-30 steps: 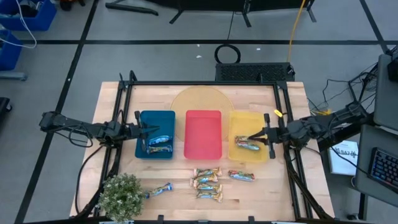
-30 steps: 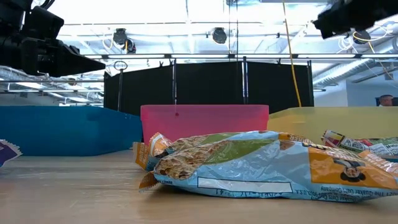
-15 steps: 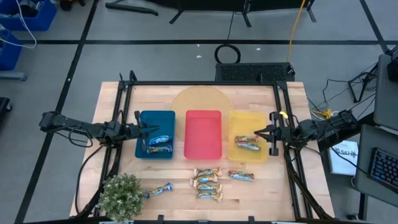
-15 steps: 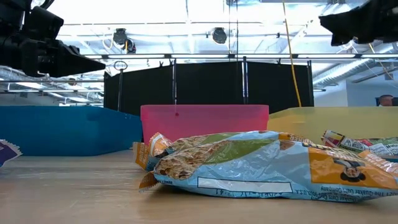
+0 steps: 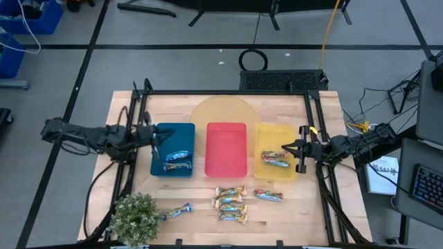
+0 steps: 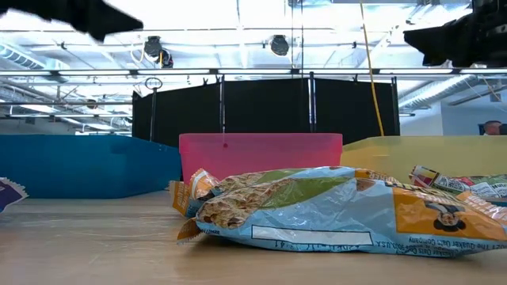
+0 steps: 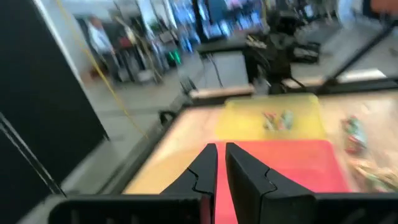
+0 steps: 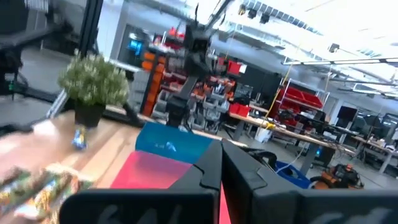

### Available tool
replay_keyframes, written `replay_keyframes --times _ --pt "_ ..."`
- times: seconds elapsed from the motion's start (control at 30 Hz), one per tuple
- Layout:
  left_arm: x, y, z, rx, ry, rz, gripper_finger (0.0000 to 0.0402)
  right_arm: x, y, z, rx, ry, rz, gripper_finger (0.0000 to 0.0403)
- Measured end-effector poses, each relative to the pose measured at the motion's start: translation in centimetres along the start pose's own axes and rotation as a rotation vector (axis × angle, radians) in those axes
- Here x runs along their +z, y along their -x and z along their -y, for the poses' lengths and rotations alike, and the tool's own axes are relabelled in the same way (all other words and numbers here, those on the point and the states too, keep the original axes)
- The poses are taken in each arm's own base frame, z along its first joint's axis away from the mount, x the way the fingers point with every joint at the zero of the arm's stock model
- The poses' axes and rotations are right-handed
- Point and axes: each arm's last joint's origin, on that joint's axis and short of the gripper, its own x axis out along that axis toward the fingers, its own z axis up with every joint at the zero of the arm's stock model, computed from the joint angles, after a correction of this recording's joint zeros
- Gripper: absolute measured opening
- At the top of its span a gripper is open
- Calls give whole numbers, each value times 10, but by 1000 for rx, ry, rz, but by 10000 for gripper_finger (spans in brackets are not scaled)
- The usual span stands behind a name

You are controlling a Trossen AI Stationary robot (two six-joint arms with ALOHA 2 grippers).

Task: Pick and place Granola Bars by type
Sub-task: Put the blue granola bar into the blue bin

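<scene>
Two blue-and-white granola bars (image 5: 178,160) lie in the blue tray (image 5: 185,128). Red-and-green bars (image 5: 275,160) lie in the yellow tray (image 5: 270,131). The red tray (image 5: 226,147) between them shows no bars. Several orange-and-gold bars (image 5: 230,203), one red-and-green bar (image 5: 268,196) and one blue-and-white bar (image 5: 180,209) lie on the table near its front edge. My left gripper (image 5: 159,138) is slightly open and empty above the blue tray's left edge; it also shows in its wrist view (image 7: 221,155). My right gripper (image 5: 286,149) is shut and empty at the yellow tray's right edge; it also shows in its wrist view (image 8: 222,155).
A small potted plant (image 5: 135,218) stands at the table's front left corner, next to the loose blue-and-white bar. A round yellowish board (image 5: 221,111) lies behind the trays. Black frame rails (image 5: 135,124) run along both sides of the table.
My left gripper has risen. My right gripper has drawn back toward the table's right edge, from over the bars in the yellow tray to the tray's right rim. The bars have kept still.
</scene>
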Motion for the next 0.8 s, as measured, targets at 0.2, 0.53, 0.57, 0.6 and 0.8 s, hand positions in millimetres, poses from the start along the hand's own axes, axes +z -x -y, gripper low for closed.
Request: replay_keyframes --times 0.2,0.53,0.57,0.6,0.8 --pt "65 -37 34 -53 -20 -335 42 0 0 0 0 7 0 0" --pt "57 -88 147 -124 -79 -1009 58 -1 0 0 6 -1 -6 0" --pt "52 -90 157 -152 -95 -1042 68 -1 0 0 6 -6 -6 0" --pt "47 -92 167 -177 -104 -1071 82 -1 0 0 6 -16 -6 0" --pt "15 -97 205 -192 1 -1278 196 -1 0 0 7 -53 -6 0"
